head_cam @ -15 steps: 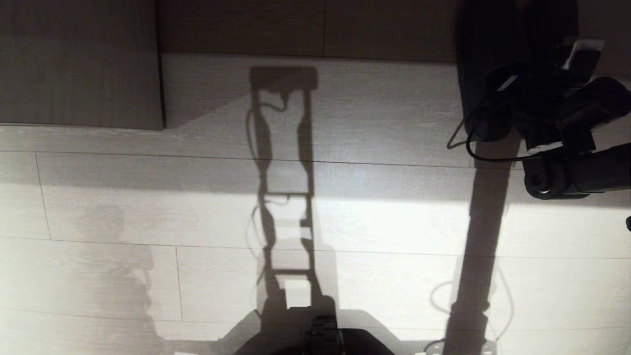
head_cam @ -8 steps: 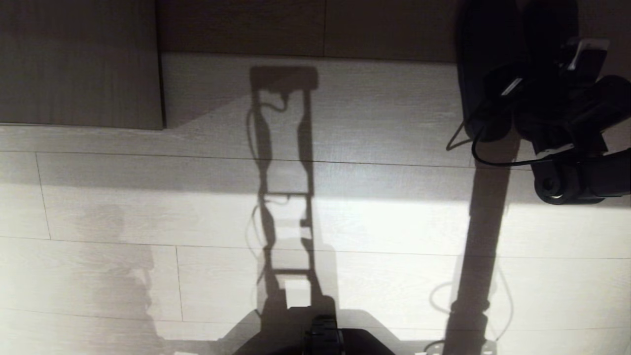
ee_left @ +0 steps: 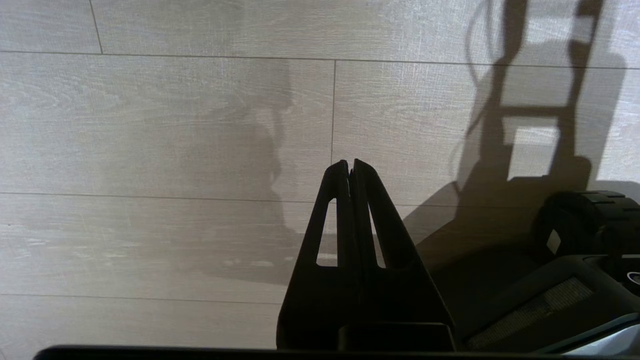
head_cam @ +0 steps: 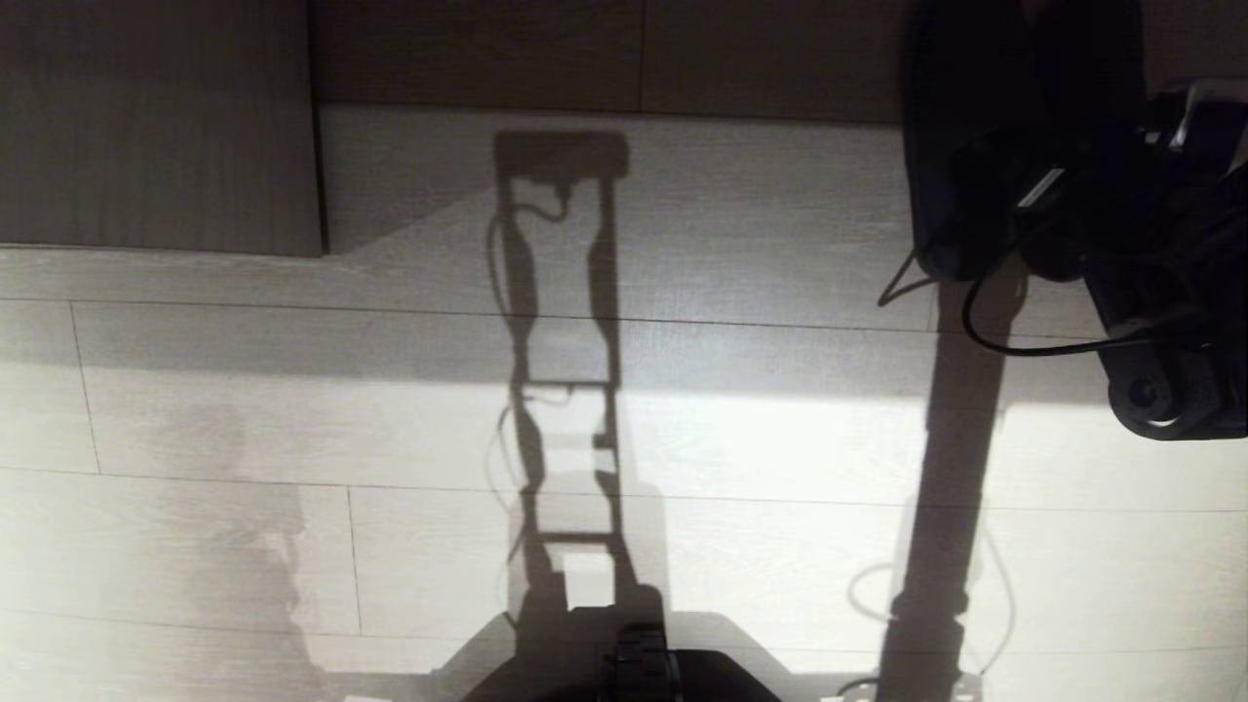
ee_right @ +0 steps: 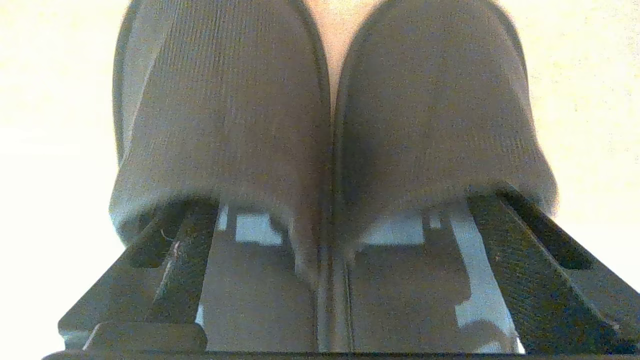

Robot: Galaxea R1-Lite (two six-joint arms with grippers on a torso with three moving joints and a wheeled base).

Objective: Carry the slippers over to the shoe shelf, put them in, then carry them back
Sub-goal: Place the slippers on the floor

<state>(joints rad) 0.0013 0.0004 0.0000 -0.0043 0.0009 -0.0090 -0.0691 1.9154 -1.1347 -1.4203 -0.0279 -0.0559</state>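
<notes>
Slippers [ee_right: 330, 125]: two, side by side.

Slippers [ee_right: 330, 115]: dark charcoal, fine ribbed weave, darker piping along edges. Floor [head_cam: 292, 439]: pale grey-beige planks, faint wood grain, thin dark seams. Cabinet panel [head_cam: 156, 127]: darker grey-brown woodgrain. Both grippers black, left gripper [ee_left: 350, 167] and right gripper [ee_right: 330, 225].

left tool [ee_left: 351, 163]: fingers pressed together | over pale plank floor [ee_left: 165, 125] | robot base [ee_left: 575, 270] beside
</notes>
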